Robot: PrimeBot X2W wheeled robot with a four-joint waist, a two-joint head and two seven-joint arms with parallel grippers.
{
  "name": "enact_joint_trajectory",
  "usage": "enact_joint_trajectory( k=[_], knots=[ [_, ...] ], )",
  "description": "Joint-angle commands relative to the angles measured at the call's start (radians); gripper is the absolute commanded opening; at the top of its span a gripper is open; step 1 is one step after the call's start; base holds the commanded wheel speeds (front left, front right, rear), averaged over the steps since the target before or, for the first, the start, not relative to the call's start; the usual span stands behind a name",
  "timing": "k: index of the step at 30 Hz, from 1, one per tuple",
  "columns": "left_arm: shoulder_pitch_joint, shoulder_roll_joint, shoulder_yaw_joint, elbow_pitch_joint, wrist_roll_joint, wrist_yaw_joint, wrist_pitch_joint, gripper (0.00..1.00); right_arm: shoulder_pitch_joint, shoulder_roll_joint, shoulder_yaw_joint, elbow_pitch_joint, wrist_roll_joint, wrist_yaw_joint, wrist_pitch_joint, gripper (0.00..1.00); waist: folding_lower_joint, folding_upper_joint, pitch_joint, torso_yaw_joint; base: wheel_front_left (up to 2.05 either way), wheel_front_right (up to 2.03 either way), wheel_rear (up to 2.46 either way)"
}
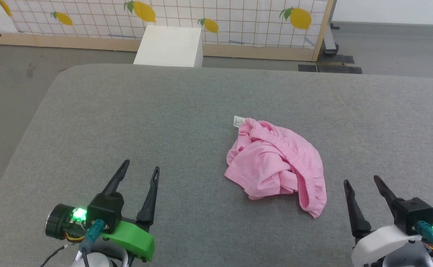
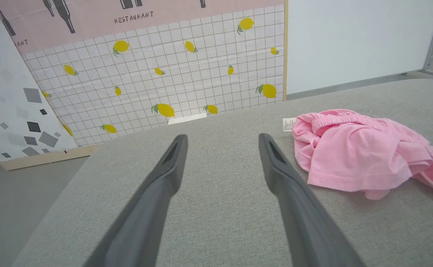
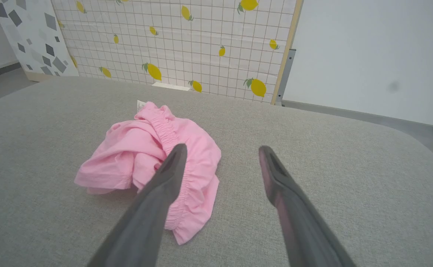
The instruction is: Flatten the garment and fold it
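One crumpled garment, pink shorts, lies bunched in a heap on the grey fabric-covered tabletop, between the two claws and a little ahead of their tips. Its gathered waistband curves along the side nearer the right claw, and a small white tag sticks out at the heap's far edge. The right claw stands just right of the garment with its fingers spread wide and nothing between them. From its wrist view its left finger crosses in front of the pink cloth, while the head view shows a gap between them. The left claw is well apart to the garment's left, also spread wide and empty. Beyond both claws, past the tabletop's far edge, stand a white box and a lemon-print panel.
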State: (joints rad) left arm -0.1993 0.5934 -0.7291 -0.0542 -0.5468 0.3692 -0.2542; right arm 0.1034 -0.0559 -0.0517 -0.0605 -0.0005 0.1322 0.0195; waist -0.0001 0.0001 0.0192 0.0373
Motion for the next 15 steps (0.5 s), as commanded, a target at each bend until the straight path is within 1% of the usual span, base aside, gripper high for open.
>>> enact_joint_trajectory(
  k=[1,6,8,12,15],
  knots=[
    [0.014,-0.006,0.009,0.005,-0.001,-0.007,-0.007,1.00,-0.007,0.003,-0.004,-0.001,-0.003,-0.002,0.005,1.00,0.0001,-0.0001,0.004,0.001,0.00,0.00,0.00],
    [0.005,-0.018,0.020,0.012,0.008,-0.022,-0.007,1.00,-0.018,0.004,-0.019,-0.005,0.006,-0.002,0.030,1.00,0.0001,-0.0001,0.026,0.011,0.00,0.00,0.00],
    [-0.001,-0.022,0.021,0.013,0.012,-0.027,-0.007,1.00,-0.026,0.004,-0.008,-0.005,0.020,-0.002,0.072,1.00,0.0001,-0.0001,0.039,0.018,0.00,0.00,0.00],
    [-0.014,-0.031,0.024,0.012,0.020,-0.033,-0.008,1.00,-0.065,-0.006,0.015,0.005,0.065,-0.002,0.208,1.00,0.0001,-0.0001,0.082,0.036,0.00,0.00,0.00],
    [-0.028,-0.040,0.021,0.016,0.025,-0.040,-0.008,1.00,-0.110,-0.026,0.034,0.030,0.096,-0.002,0.340,1.00,0.0001,-0.0001,0.121,0.059,0.00,0.00,0.00]
  ],
)
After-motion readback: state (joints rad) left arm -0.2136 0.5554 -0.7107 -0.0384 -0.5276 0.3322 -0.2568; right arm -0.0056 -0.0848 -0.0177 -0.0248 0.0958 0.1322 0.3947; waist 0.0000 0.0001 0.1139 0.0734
